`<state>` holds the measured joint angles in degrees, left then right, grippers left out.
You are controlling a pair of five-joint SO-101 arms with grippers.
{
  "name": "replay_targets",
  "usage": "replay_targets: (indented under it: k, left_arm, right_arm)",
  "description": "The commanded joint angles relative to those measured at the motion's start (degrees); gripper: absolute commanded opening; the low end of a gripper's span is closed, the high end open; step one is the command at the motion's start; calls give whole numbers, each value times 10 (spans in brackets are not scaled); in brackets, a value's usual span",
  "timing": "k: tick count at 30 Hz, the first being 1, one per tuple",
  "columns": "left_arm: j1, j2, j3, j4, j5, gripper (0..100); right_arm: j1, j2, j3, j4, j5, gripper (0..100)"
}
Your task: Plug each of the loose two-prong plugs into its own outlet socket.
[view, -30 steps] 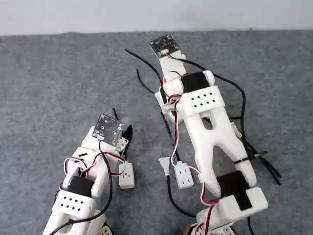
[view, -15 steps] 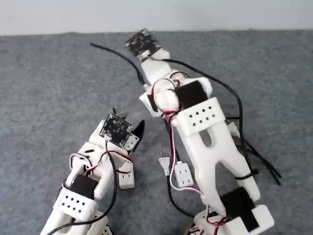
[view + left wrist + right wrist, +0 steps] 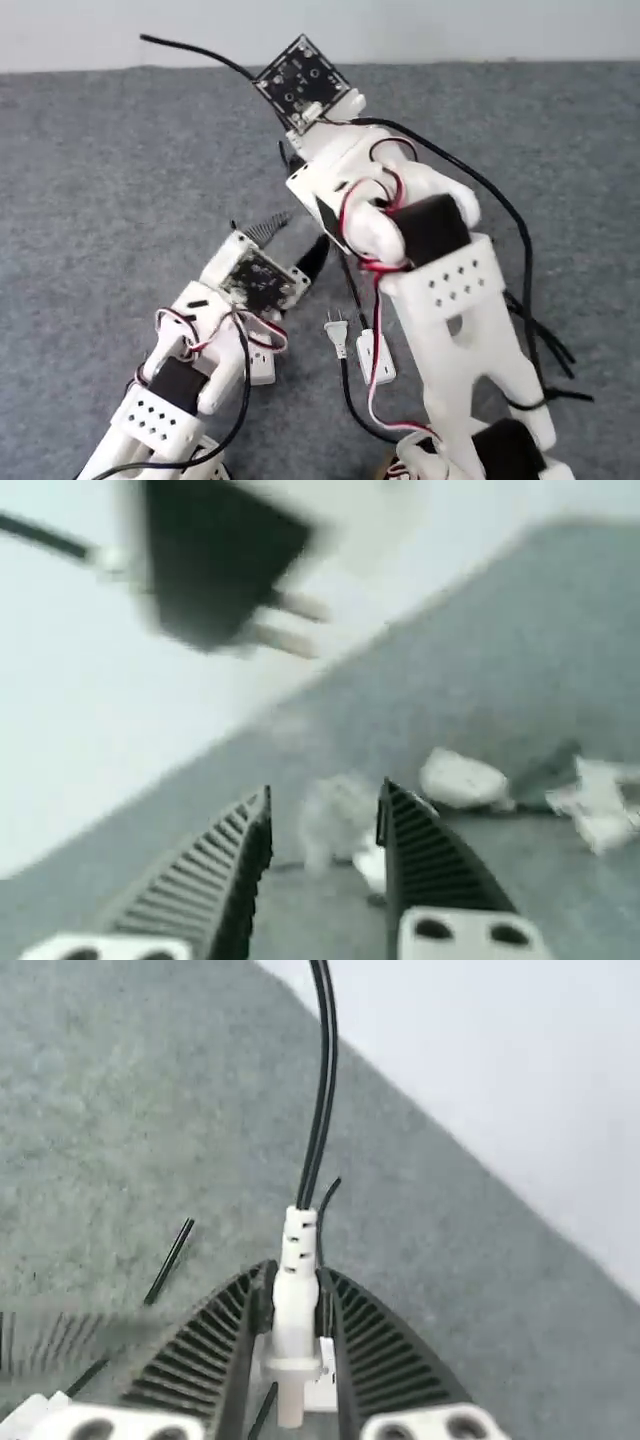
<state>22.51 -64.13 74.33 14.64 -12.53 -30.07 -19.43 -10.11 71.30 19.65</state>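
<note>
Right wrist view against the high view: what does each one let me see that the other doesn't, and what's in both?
Right wrist view: the right gripper shut on a white plug piece, its ribbed fingers close up. High view: a loose two-prong plug lying on the table beside a white outlet socket, and the left gripper open nearby. Both: the black cord running off the held piece, and the grey mat.

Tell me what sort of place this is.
Probably a robotics test bench: a grey carpet-like mat backed by a plain pale wall, white plastic robot arms with bare circuit boards, and a white outlet block laid out for practice.
</note>
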Motion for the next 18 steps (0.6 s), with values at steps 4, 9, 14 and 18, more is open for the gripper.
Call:
replay_targets:
  k: [4, 9, 14, 18]
  left_arm:
    - [-17, -13, -73, -35, 46, 170]
    - [16, -13, -122, -24, 98, 170]
    - [78, -14, -173, 37, 128, 170]
    - [102, -14, -192, 50, 145, 170]
  right_arm:
    - [-14, -68, -30, -3, 6, 8]
    - [-17, -76, -32, -3, 6, 8]
    - [2, -86, -31, -3, 5, 8]
    - [3, -111, -31, -3, 5, 8]
